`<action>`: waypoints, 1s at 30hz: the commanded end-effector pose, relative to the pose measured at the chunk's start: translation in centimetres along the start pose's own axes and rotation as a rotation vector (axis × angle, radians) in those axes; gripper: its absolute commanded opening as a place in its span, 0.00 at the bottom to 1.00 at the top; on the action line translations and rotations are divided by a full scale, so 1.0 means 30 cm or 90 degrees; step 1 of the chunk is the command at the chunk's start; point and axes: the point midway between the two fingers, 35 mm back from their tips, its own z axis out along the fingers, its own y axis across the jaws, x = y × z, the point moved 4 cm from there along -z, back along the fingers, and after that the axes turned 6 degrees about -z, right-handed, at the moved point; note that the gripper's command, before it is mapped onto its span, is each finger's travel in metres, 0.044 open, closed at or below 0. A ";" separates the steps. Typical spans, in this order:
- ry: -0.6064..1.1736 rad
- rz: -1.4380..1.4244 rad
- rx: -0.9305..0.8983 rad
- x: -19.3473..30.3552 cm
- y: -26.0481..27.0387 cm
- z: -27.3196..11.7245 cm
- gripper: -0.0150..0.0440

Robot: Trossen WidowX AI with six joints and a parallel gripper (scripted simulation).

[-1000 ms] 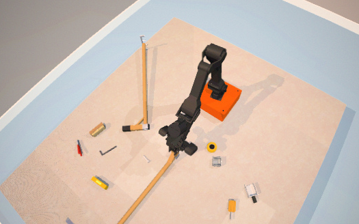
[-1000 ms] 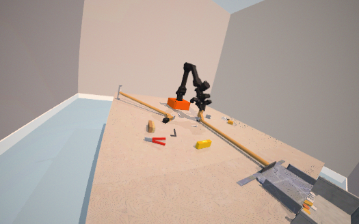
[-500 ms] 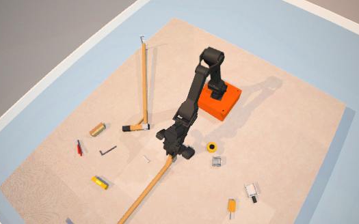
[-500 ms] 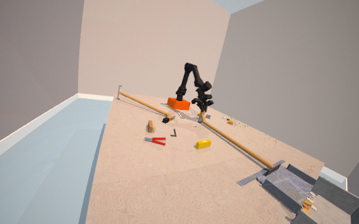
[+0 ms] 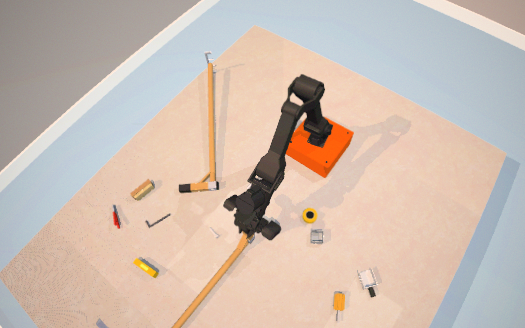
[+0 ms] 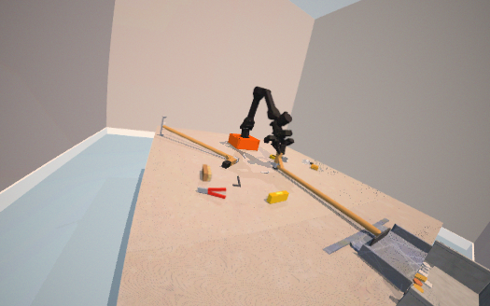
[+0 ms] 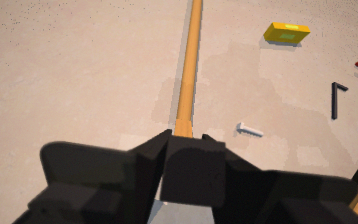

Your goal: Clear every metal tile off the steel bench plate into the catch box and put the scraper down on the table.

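My gripper (image 5: 247,234) (image 6: 279,155) (image 7: 186,136) is shut on the grip end of the long scraper (image 5: 213,280) (image 6: 329,201) (image 7: 189,65). Its long wooden handle runs to the near end of the steel bench plate (image 6: 395,247), where the dark head sits between the low side walls or just at their mouth; its exact height is unclear. Several small white and orange tiles (image 6: 420,277) lie in a group at the plate's far end, beside the catch box (image 6: 455,285). Whether some are over the box edge cannot be told. The wrist view does not show plate or box.
A second long wooden tool (image 5: 212,120) (image 6: 194,140) lies left of the orange base (image 5: 323,150) (image 6: 244,142). A yellow block (image 5: 146,267) (image 6: 277,197) (image 7: 286,34), red-handled pliers (image 5: 116,218) (image 6: 217,192), a black hex key (image 5: 158,220) (image 7: 334,101) and a small bolt (image 5: 214,232) (image 7: 250,130) lie beside the handle.
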 end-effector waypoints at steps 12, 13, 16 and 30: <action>-0.004 0.000 0.000 -0.070 -0.004 0.043 0.25; -0.004 0.000 0.000 -0.075 -0.004 0.046 0.25; -0.004 0.000 0.000 -0.088 -0.005 0.054 0.25; -0.005 0.000 0.000 -0.147 -0.009 0.094 0.25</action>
